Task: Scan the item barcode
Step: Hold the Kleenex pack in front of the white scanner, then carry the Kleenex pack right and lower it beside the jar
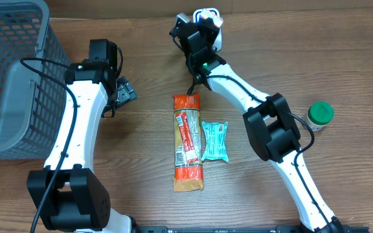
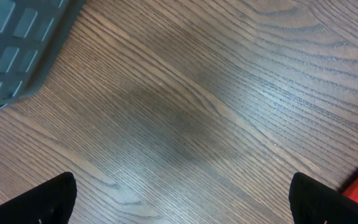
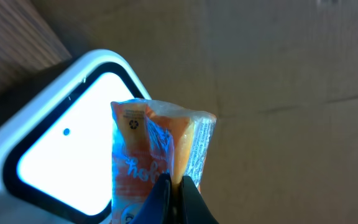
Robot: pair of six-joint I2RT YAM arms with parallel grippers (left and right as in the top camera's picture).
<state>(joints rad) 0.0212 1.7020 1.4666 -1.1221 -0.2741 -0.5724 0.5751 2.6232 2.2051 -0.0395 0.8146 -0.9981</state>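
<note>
Two grippers: left gripper (image 1: 123, 90) spread wide, empty, low over bare wooden table (image 2: 185, 112); right gripper (image 3: 174, 186) pinched tight on orange snack packet (image 3: 160, 143).
Item location: off the table, gripped at its lower edge, upright, at the far table edge just in front of barcode scanner (image 3: 55, 162).
Scanner: white housing, lit window facing the packet; packet overlapping the window's right side in the right wrist view.
Barcode: none visible on the side facing the wrist camera; cannot tell whether pointed at the window.
Step in hand: presenting item to scanner, probably mid-scan.
Next move: likely a small wrist turn or tilt to square the barcode to the window, with a firm pinch on thin crinkly film; after that, drop-off, maybe into grey mesh basket (image 1: 11, 71).
Waiting items: long orange cracker pack (image 1: 187, 142) and teal packet (image 1: 215, 140) side by side mid-table; green-lidded bottle (image 1: 320, 115) near the right arm.
Risk: packet flopping or slipping out of a thin-edge pinch.
</note>
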